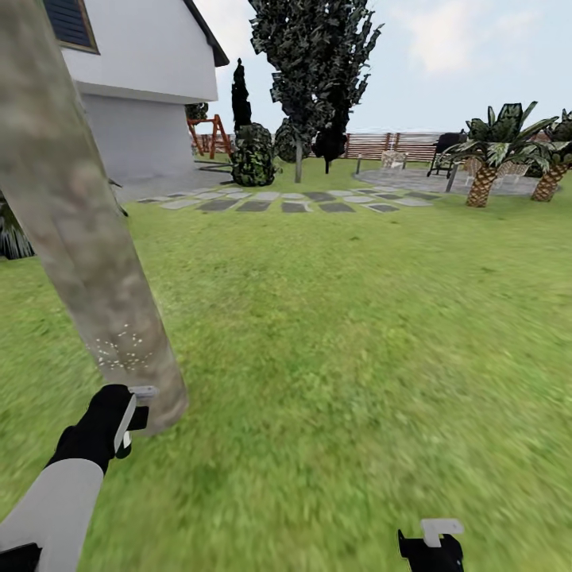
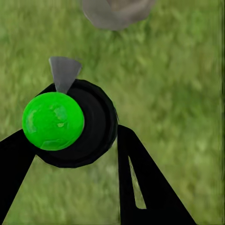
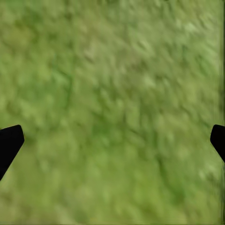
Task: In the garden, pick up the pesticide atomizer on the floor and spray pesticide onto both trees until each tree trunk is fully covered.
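On the lawn (image 1: 342,334), our left gripper (image 1: 131,417) sits low beside the base of a tree trunk (image 1: 71,230), its tip just short of the bark. The trunk leans across the left of the head view, mottled tan and grey, and a scatter of white pesticide (image 1: 123,351) specks marks it just above the gripper.

In the left wrist view our two black fingers (image 2: 140,178) are closed on the atomizer (image 2: 79,126), a dark round body with a bright green ball on it and a grey wedge-shaped nozzle pointing toward the grey foot of the trunk (image 2: 117,11) over blurred grass. We cannot make out its label from here.

Our right gripper (image 1: 433,548) hangs at the lower edge of the head view, well apart from the trunk. In the right wrist view its fingers (image 3: 9,143) stand wide at the two sides of the frame, with nothing between them but grass (image 3: 112,108).

Beyond us lie a path of stepping stones (image 1: 286,200), a white house (image 1: 135,87), a dark tall tree (image 1: 314,63), two palms (image 1: 492,151) and a slatted fence (image 1: 389,144) under a pale sky.
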Tool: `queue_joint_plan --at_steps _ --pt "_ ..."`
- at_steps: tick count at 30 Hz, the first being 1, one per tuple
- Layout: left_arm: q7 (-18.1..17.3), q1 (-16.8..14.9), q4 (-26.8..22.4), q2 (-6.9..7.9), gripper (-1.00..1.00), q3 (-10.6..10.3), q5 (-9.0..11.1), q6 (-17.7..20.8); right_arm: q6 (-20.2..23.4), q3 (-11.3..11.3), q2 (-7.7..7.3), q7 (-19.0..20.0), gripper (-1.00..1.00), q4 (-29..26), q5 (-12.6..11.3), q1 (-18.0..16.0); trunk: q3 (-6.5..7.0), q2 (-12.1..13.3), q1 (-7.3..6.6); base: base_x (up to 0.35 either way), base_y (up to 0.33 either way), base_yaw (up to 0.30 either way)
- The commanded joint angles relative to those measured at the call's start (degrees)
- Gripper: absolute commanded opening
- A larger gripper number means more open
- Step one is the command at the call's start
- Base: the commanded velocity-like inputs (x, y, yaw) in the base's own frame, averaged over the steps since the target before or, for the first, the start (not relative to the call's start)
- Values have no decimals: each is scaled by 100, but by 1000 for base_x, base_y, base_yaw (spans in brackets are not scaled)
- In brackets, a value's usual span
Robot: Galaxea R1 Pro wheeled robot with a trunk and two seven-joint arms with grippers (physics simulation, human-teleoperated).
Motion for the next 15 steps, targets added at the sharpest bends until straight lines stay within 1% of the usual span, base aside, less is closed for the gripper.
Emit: queue_joint_plan --at_steps 1,7,9,15 --pt "5 -4 -7 -11 -100 6 -33 19 -10 27 0 -28 100 4 10 -3 -5 -2 1 175 -234 0" --pt "23 -4 -7 -19 -100 7 -34 -48 -10 33 4 -28 100 4 5 -3 -5 -2 1 158 -238 6" --pt "23 -4 -7 -19 -100 7 -34 -49 -8 35 8 -28 100 4 6 -3 -5 -2 1 153 -239 164" --pt "23 -4 -4 -25 -100 7 -34 -49 -8 35 9 -28 100 4 4 -3 -5 -2 1 153 -240 263"
